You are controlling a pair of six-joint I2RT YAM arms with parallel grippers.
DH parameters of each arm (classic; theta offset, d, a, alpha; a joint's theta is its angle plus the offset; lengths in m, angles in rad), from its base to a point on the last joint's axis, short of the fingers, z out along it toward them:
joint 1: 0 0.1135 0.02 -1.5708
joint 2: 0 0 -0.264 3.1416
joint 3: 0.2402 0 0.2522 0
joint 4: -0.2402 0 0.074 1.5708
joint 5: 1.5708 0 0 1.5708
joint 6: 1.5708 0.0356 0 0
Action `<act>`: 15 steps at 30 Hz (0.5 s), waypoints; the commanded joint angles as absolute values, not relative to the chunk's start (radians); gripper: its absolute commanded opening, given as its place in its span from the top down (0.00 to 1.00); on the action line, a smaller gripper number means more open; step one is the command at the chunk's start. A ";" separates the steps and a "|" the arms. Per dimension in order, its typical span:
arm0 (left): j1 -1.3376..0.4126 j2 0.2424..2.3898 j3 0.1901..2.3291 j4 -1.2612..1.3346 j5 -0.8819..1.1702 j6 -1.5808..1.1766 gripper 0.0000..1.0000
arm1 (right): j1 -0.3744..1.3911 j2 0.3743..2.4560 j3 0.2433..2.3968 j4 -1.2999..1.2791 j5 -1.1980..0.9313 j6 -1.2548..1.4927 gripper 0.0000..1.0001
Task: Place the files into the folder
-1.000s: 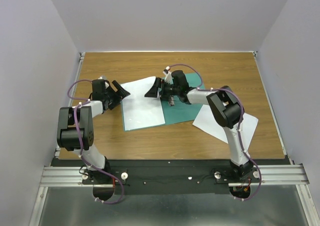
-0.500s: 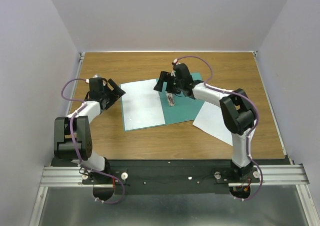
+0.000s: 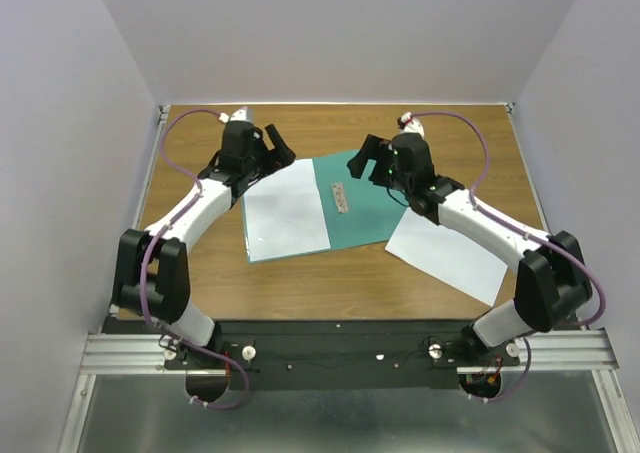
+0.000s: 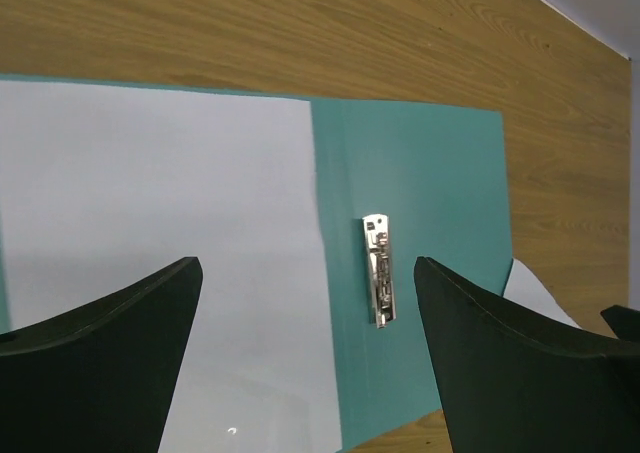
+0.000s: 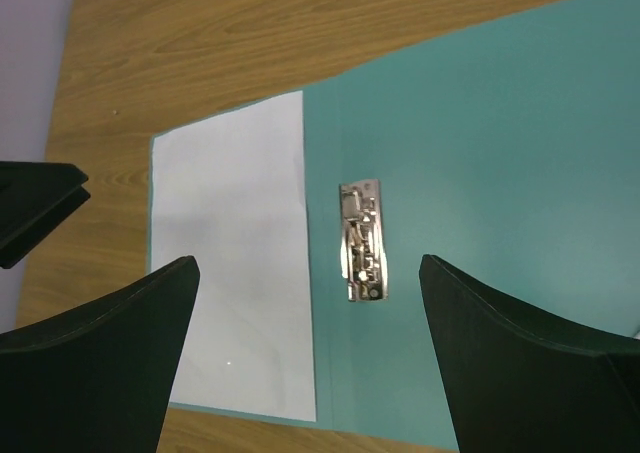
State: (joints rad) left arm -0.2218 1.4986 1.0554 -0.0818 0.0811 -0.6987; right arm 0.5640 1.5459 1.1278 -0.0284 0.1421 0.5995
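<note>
The teal-green folder [image 3: 365, 208] lies open and flat in the middle of the table, its metal clip [image 3: 343, 197] by the spine. One white file [image 3: 285, 210] lies on the folder's left half. The other file [image 3: 450, 256] rests on the wood to the right, touching the folder's right edge. My left gripper [image 3: 278, 145] hovers open over the folder's far left corner. My right gripper [image 3: 365, 158] hovers open over its far edge. The left wrist view shows clip [image 4: 378, 270] and file [image 4: 160, 193] between the open fingers; the right wrist view shows clip [image 5: 362, 241] and file [image 5: 230, 253].
The wooden table [image 3: 200, 263] is walled in by pale panels at the back and both sides. A metal rail [image 3: 340, 351] carrying the arm bases runs along the near edge. Purple cables loop above both forearms.
My right gripper has lifted off the file on the folder's left half and drawn back toward the far edge, staying wide open. My left gripper has swung from the folder's left side to its far left corner.
</note>
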 commanded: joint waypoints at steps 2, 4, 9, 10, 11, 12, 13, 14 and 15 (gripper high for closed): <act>-0.354 1.733 1.245 -0.176 0.009 -0.687 0.06 | 0.461 1.425 0.942 -0.057 0.235 0.702 0.00; -0.406 1.788 1.330 -0.215 -0.021 -0.703 0.10 | 0.434 1.387 0.899 -0.055 0.238 0.712 0.00; -0.482 1.963 1.477 -0.317 -0.077 -0.752 0.16 | 0.405 1.370 0.871 -0.051 0.327 0.716 0.00; -0.495 1.982 1.503 -0.321 -0.078 -0.771 0.17 | 0.403 1.373 0.873 -0.049 0.334 0.725 0.00; -0.502 2.009 1.517 -0.325 -0.092 -0.779 0.17 | 0.400 1.379 0.876 -0.038 0.325 0.724 0.00; -0.506 2.025 1.531 -0.345 -0.103 -0.787 0.17 | 0.399 1.384 0.879 -0.035 0.319 0.719 0.00; -0.514 2.039 1.567 -0.362 -0.112 -0.793 0.17 | 0.399 1.390 0.880 -0.034 0.318 0.719 0.00; -0.518 2.064 1.587 -0.380 -0.138 -0.805 0.18 | 0.397 1.402 0.882 -0.031 0.313 0.719 0.00; -0.522 2.075 1.604 -0.405 -0.146 -0.811 0.20 | 0.396 1.407 0.881 -0.028 0.305 0.719 0.00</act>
